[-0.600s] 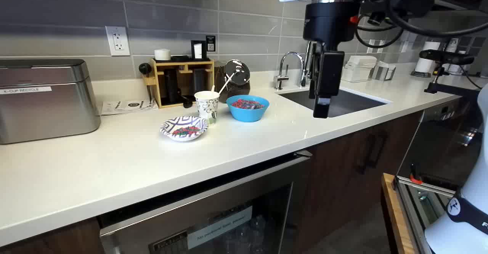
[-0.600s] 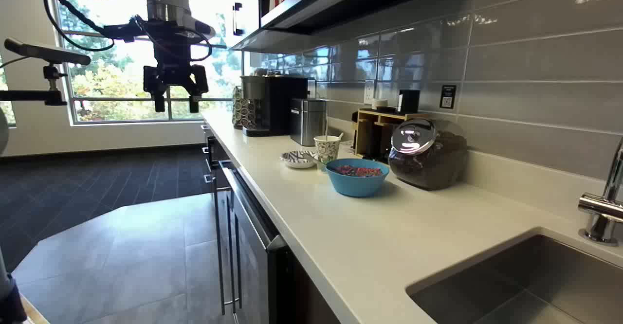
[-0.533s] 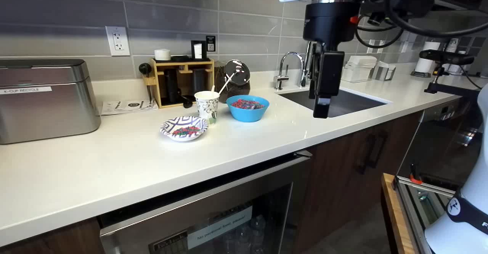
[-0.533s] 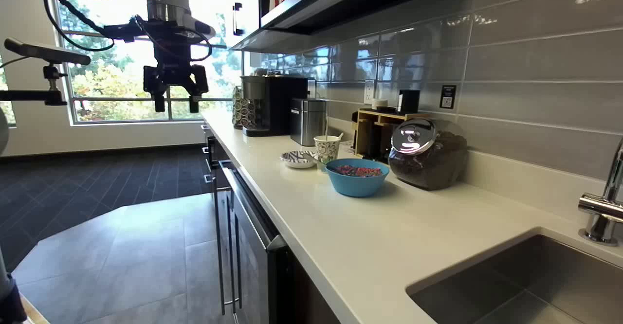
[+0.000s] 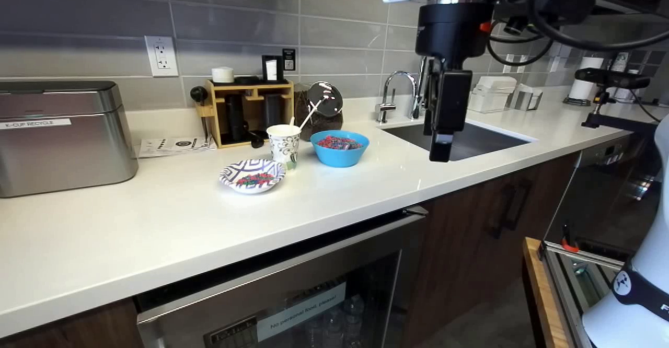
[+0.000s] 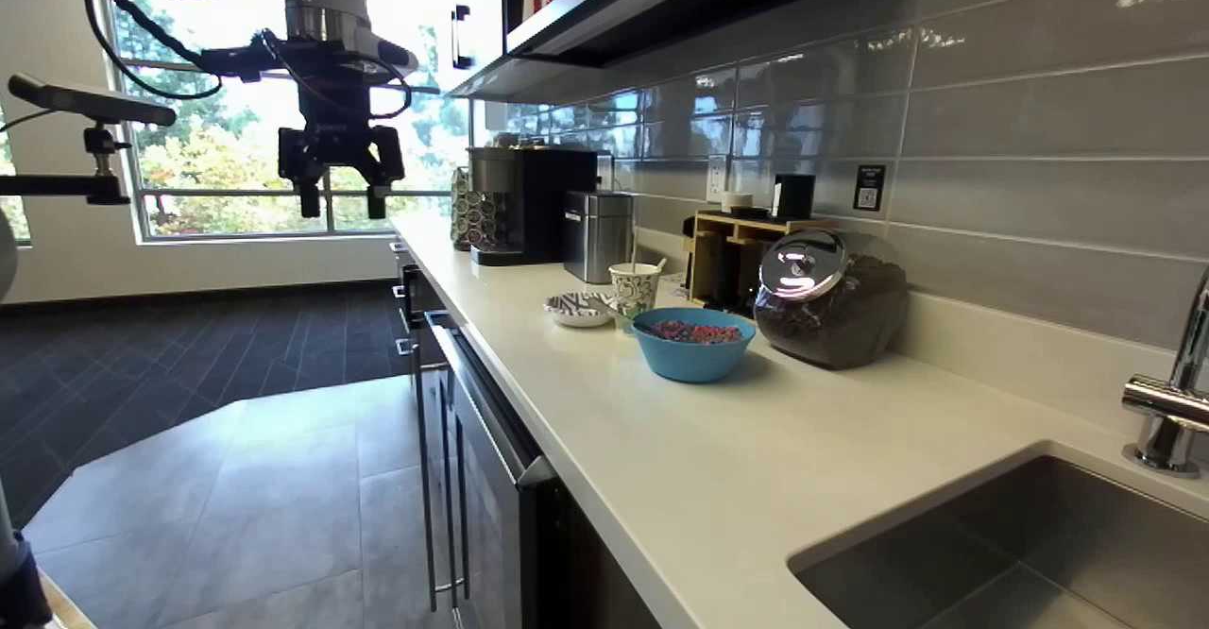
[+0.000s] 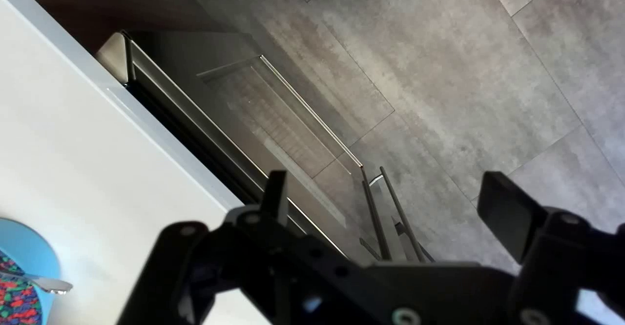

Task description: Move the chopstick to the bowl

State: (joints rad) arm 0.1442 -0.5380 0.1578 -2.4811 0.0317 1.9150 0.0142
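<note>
Unmoved: angular pincer (image 6: 344,206), round bowl (image 6: 694,360).

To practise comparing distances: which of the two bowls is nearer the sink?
The plain blue bowl; the white patterned bowl sits farther from the sink.

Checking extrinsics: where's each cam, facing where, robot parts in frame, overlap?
In an exterior view: before the counter, facing the tiled wall; shows gripper and arm.
In an exterior view: near the sink, facing along the counter toward a window; shows gripper and arm.
Wrist view: mounted on the arm, facing down at floor and counter; shows the open fingers.
Shared: blue bowl in all three, cropped in wrist view; cup in both exterior views.
</note>
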